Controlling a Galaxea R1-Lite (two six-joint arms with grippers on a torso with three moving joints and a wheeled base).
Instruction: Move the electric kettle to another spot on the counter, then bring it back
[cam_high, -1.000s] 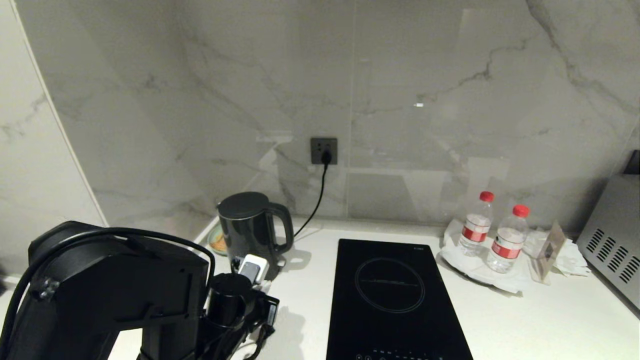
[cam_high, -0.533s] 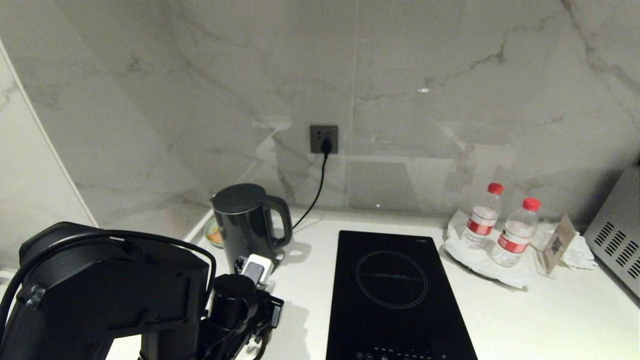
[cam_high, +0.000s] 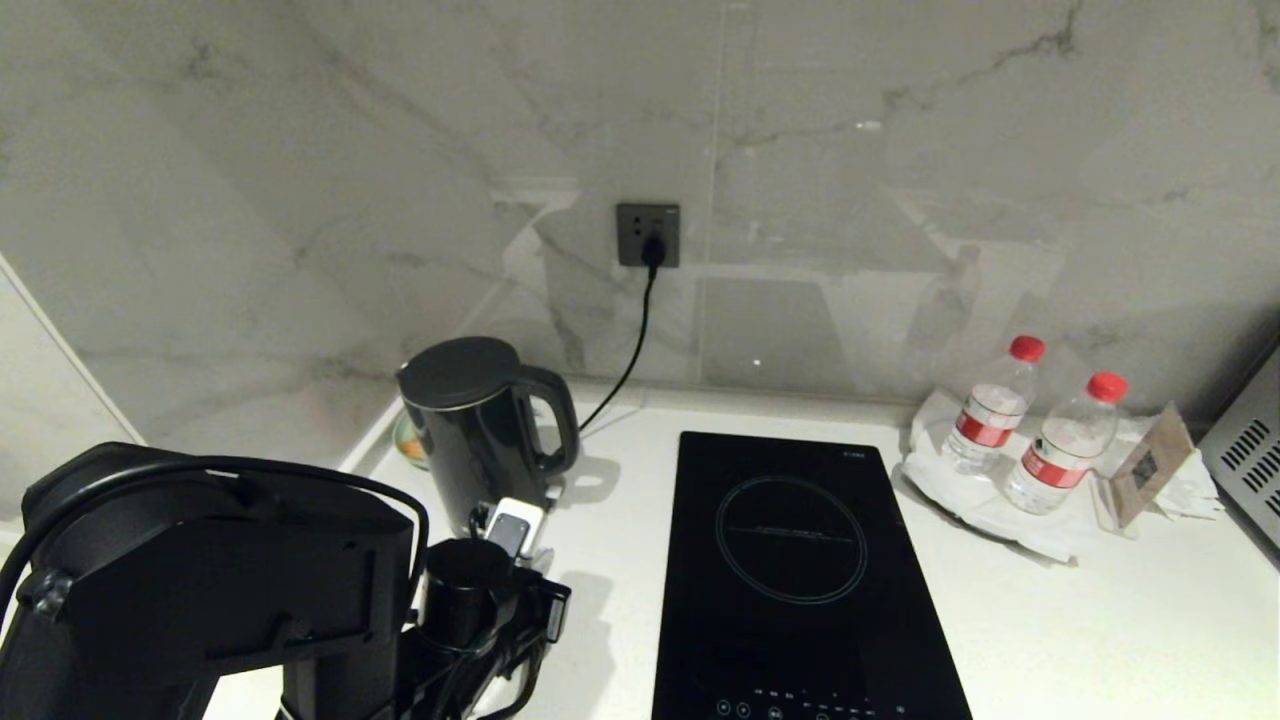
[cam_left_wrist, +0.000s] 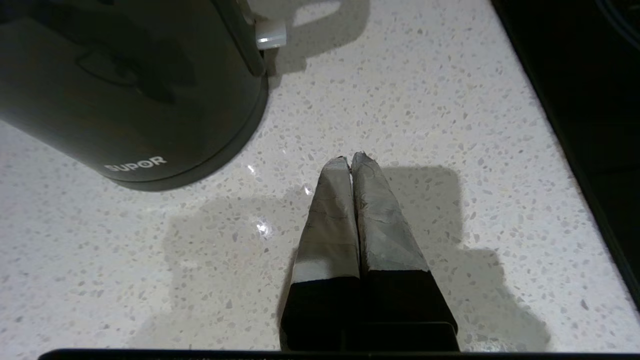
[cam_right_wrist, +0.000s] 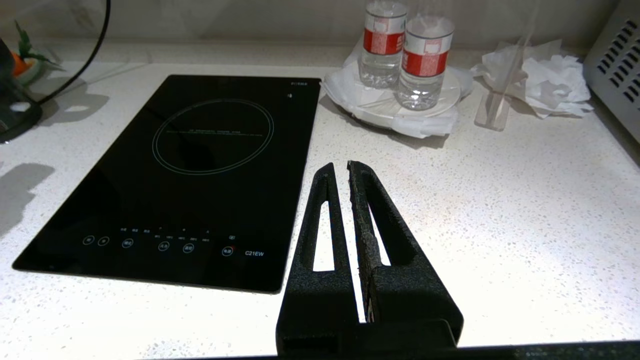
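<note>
Nearest the robot, the left claw (cam_left_wrist: 351, 159) hung low over the white speckled bench (cam_left_wrist: 410, 100) with its taped fingers (cam_left_wrist: 330, 220) pressed tight together, holding nothing. It sat just in front of the SUPOR electric kettle (cam_high: 475, 425), a bit toward the handle side, not touching it. The right claw (cam_right_wrist: 341, 167) was parked over the bench near the induction hob (cam_high: 795, 560), also closed and empty.

So the job looked like it was at the reach-in stage, kettle not gripped yet. My take: the claw needed to open first, then come up to the loop handle (cam_high: 555, 420), which faced right toward the hob. Grab the upright part of the handle square, not the glossy body, since that probably slips. Then lift straight up before going sideways.

Further back, the cord (cam_high: 625, 350) ran from the kettle's foot up to the wall socket (cam_high: 648, 235), so I'd keep clear of it. Far right, two water bottles (cam_high: 1035, 425) sat on a plate, close together.
</note>
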